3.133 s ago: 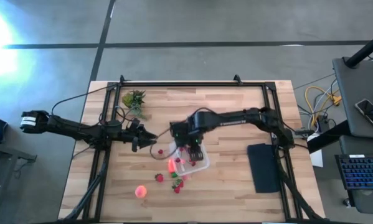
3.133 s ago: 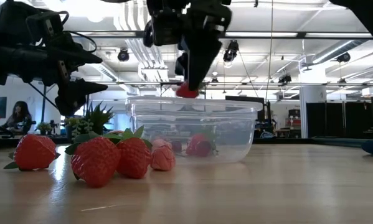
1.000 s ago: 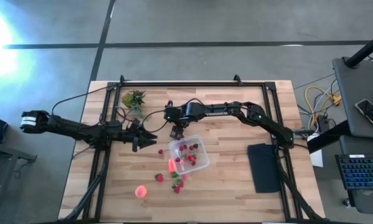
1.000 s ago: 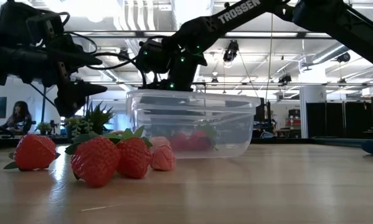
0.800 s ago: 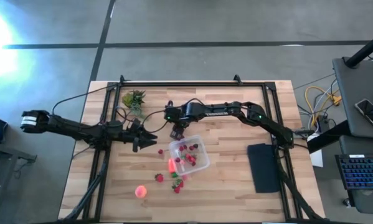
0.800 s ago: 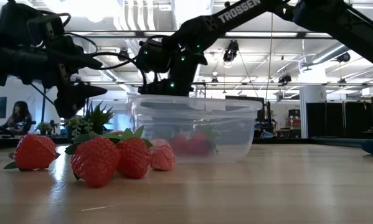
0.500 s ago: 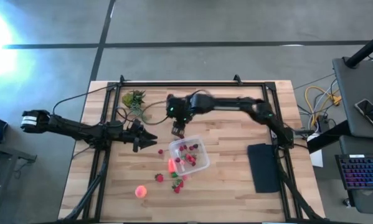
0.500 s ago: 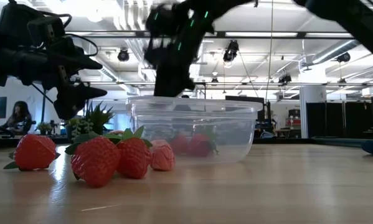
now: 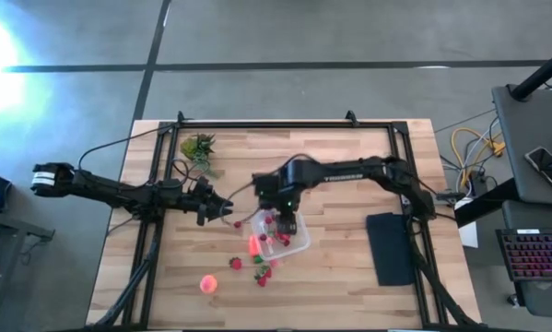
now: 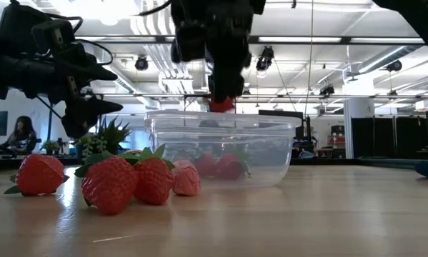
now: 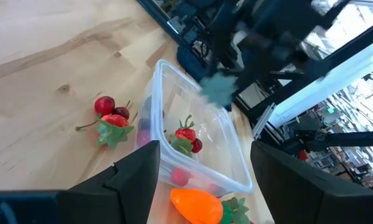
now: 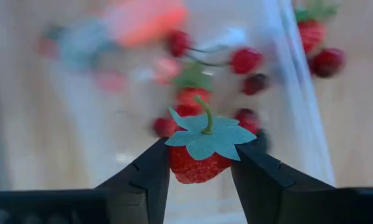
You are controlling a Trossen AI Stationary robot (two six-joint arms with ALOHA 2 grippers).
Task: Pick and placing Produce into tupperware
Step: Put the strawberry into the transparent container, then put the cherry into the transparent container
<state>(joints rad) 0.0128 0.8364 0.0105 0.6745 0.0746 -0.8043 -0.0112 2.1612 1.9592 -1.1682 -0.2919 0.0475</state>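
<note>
1. The right gripper [image 9: 286,224] hangs over the clear tupperware [image 9: 299,242]; in the low view the right gripper [image 10: 221,100] sits just above the rim of the tupperware [image 10: 271,153].
2. Right fingers [image 12: 146,177] are clenched on a strawberry [image 12: 198,158], red body pinched between them, green cap and stem facing the wrist camera. In the low view the strawberry [image 10: 221,105] shows red at the fingertips.
3. The tupperware stands near the middle of the wooden counter [image 9: 349,286] and already holds several small red berries [image 9: 281,238].
4. Loose strawberries [image 9: 262,272] lie on the counter just beside the tupperware; one round orange-pink fruit [image 9: 207,284] lies apart from them, nearer the counter's front edge.
5. The left gripper [image 9: 222,208] waits near the tupperware, fingers [image 11: 133,180] spread apart and grasping nothing.
6. A green leafy clump [image 9: 198,148] lies at the counter's back left; a flat black pad [image 9: 391,247] lies to the right of the tupperware.
</note>
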